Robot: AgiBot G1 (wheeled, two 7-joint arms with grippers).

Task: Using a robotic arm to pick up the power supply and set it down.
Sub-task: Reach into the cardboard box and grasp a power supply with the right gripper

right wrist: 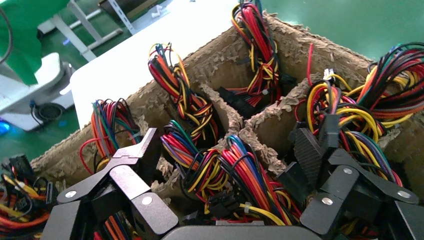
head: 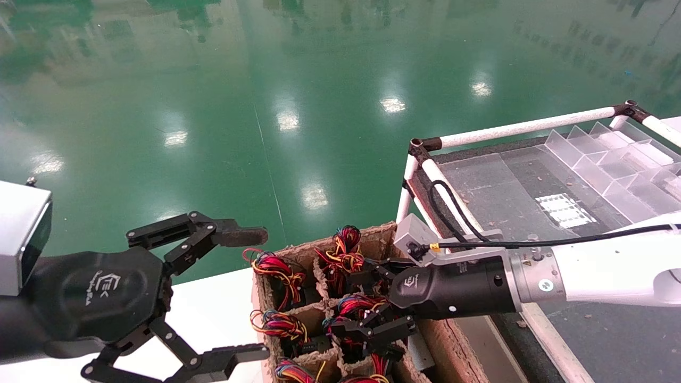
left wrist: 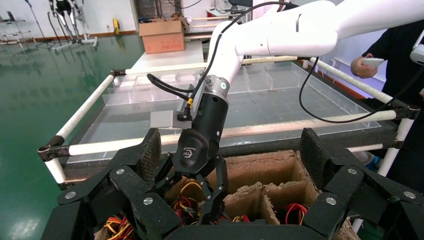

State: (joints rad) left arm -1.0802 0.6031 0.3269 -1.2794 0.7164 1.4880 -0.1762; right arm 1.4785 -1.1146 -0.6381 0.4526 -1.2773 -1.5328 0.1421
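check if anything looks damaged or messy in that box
Yes: the brown cardboard box has ragged, torn divider edges, and the wire bundles spill loosely over them. The right gripper, jaws open, is down among the wires. The left gripper hangs open beside the box.

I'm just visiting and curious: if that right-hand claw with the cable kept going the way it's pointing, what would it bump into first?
Most likely the wire bundle lying between the open fingers of the right gripper, inside the cardboard box. How far off it is remains unclear.
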